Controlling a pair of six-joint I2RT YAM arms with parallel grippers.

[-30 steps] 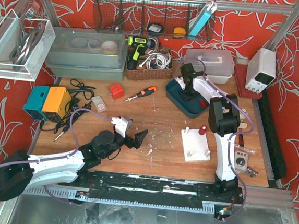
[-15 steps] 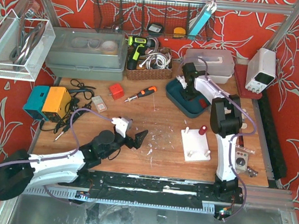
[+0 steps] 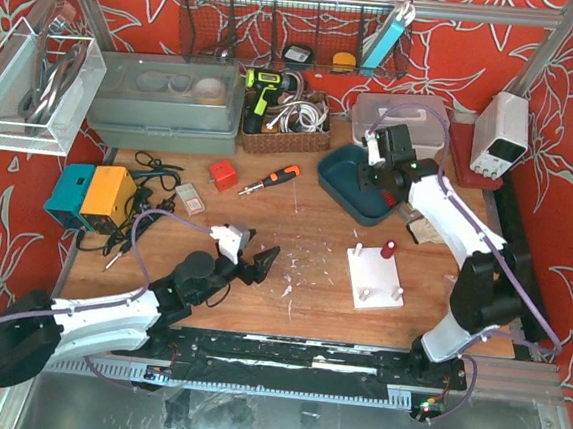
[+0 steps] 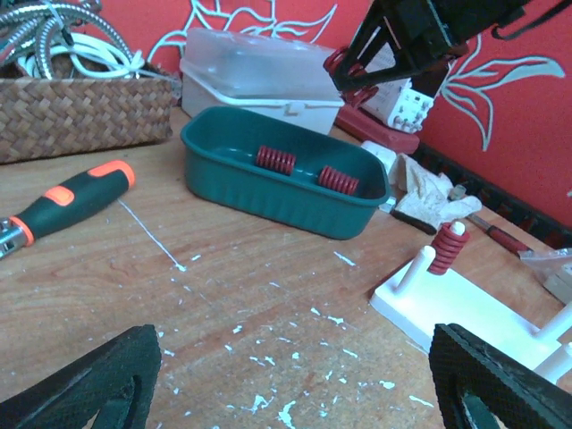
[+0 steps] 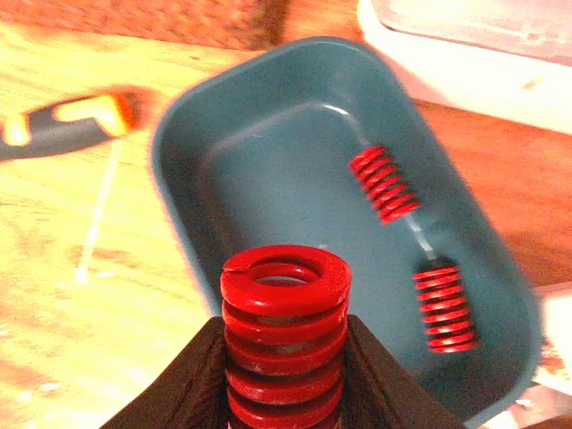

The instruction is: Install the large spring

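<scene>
The large spring (image 5: 284,331), a thick red coil, stands upright between the dark fingers of my right gripper (image 5: 284,362), which is shut on it above the teal tray (image 5: 192,134). Two smaller red springs (image 5: 384,183) (image 5: 444,307) lie in that tray. In the top view my right gripper (image 3: 385,173) hangs over the tray's right part (image 3: 341,182). The white peg plate (image 3: 374,279) lies nearer, with a small red spring (image 3: 389,249) on one peg. My left gripper (image 3: 257,262) is raised and open left of the plate, nothing between its fingers (image 4: 98,384).
An orange-handled screwdriver (image 3: 269,180) and a red block (image 3: 222,176) lie left of the tray. A wicker basket (image 3: 284,124) and a white lidded box (image 3: 400,119) stand behind it. A crumpled cloth (image 4: 429,192) lies right of the tray. A teal-orange device (image 3: 92,198) sits far left.
My right arm has swung out and its gripper has risen from the tray with the large spring. My left gripper's jaws have narrowed slightly.
</scene>
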